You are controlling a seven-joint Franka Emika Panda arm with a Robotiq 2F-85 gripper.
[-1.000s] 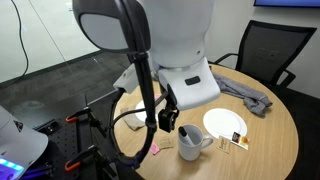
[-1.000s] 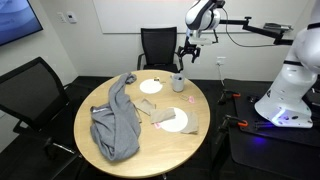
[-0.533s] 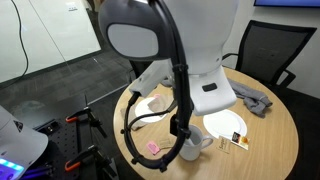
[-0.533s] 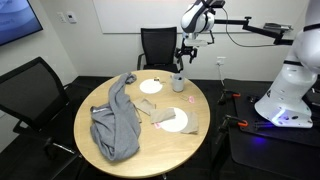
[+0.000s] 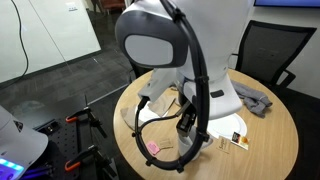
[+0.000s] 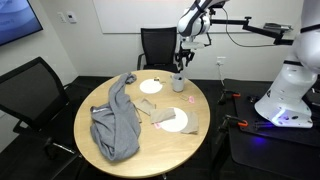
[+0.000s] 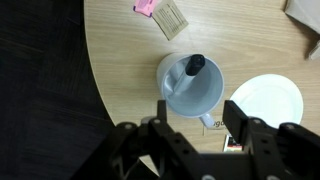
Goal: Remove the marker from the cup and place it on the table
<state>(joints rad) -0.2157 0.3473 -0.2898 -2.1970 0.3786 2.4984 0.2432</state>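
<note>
Hovering above the cup point(image 7: 205, 95), the end effector point(image 7: 198, 118) has its jaws part open and holds nothing; in the wrist view one jaw shows to the left and one to the right of the mug. In an exterior view the end effector point(image 6: 183, 62) hangs clear of the cup point(image 6: 179, 83), which stands near the edge of the table point(image 7: 120, 60).

The marker point(image 7: 194, 68) leans inside the cup, its dark rounded top against the rim on the side facing the pink scrap point(image 7: 145, 7). Its lower end is hidden in the mug.

It looks light, stiff and smooth, so I judge it will slide or pivot if pinched at the very tip. The better hold is across the barrel near the top, jaws square to it.

The mug is probably light too; a finger catching its rim could drag or tip it. A white plate point(image 7: 268, 100) lies just right of it.
</note>
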